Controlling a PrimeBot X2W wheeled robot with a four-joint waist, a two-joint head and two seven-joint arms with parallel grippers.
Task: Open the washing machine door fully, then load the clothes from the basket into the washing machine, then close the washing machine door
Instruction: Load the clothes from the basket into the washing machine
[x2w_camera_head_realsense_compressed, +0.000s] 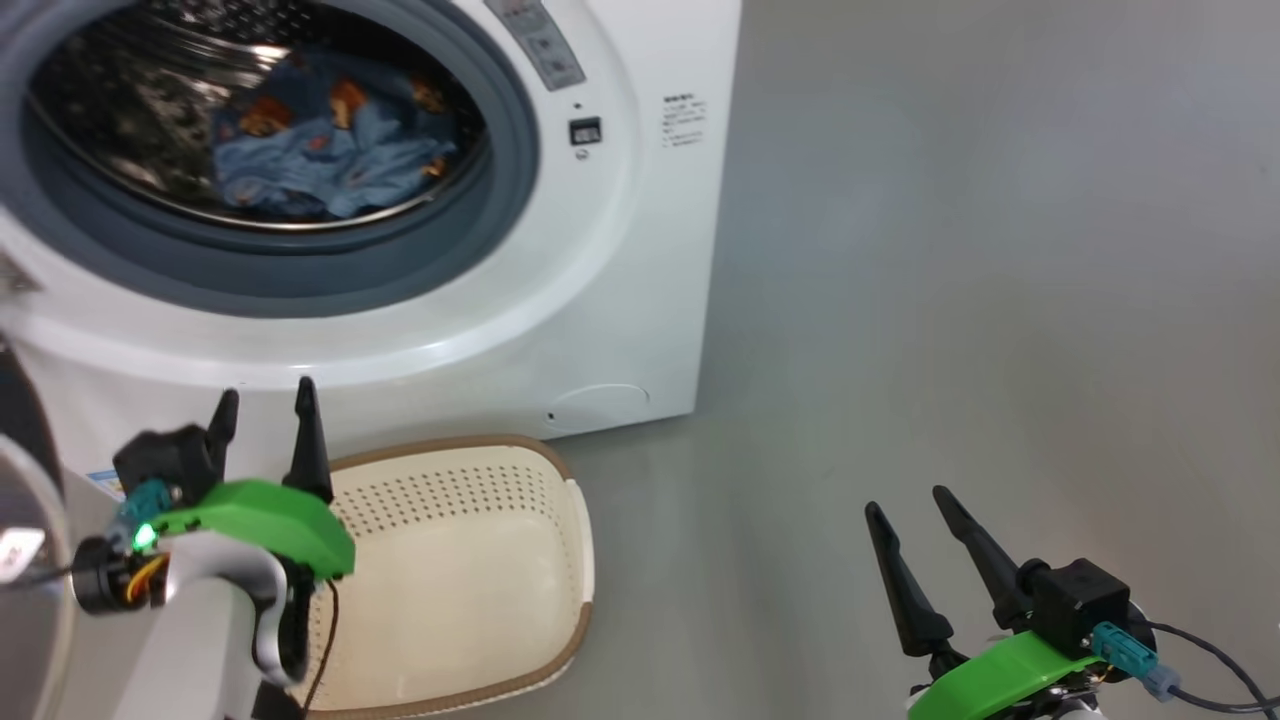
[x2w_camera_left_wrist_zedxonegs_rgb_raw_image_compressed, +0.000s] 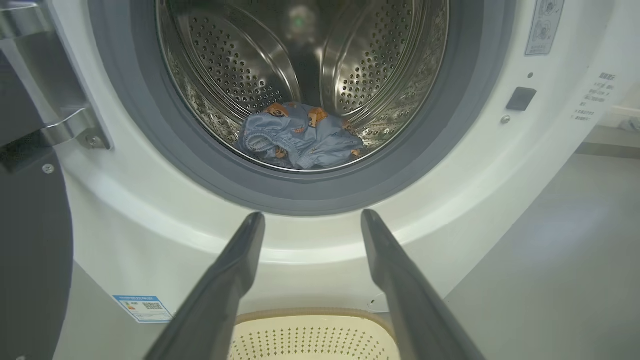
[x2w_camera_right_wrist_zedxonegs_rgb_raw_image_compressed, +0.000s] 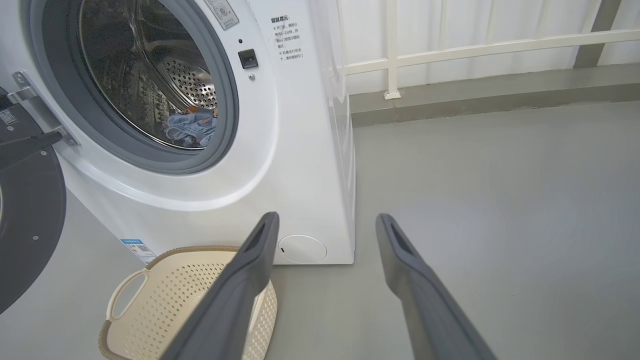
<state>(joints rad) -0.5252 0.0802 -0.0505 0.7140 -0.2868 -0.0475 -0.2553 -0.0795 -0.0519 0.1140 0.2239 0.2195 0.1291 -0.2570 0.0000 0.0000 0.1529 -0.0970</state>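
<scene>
The white washing machine (x2w_camera_head_realsense_compressed: 620, 280) has its door (x2w_camera_right_wrist_zedxonegs_rgb_raw_image_compressed: 25, 220) swung wide to the left, a dark round panel on a metal hinge. The light blue clothes (x2w_camera_head_realsense_compressed: 320, 150) with orange bears lie inside the steel drum (x2w_camera_left_wrist_zedxonegs_rgb_raw_image_compressed: 310, 60), also seen as the clothes (x2w_camera_left_wrist_zedxonegs_rgb_raw_image_compressed: 300, 135) and the clothes (x2w_camera_right_wrist_zedxonegs_rgb_raw_image_compressed: 192, 131). The cream basket (x2w_camera_head_realsense_compressed: 470, 560) stands on the floor before the machine with nothing inside it. My left gripper (x2w_camera_head_realsense_compressed: 265, 405) is open above the basket's left rim, pointing at the machine's front. My right gripper (x2w_camera_head_realsense_compressed: 910, 505) is open over bare floor to the right.
Grey floor (x2w_camera_head_realsense_compressed: 1000, 300) stretches to the right of the machine. In the right wrist view a white railing (x2w_camera_right_wrist_zedxonegs_rgb_raw_image_compressed: 450, 50) and a low grey kerb run along the back wall. A blue label sticker (x2w_camera_left_wrist_zedxonegs_rgb_raw_image_compressed: 142, 307) sits low on the machine's front.
</scene>
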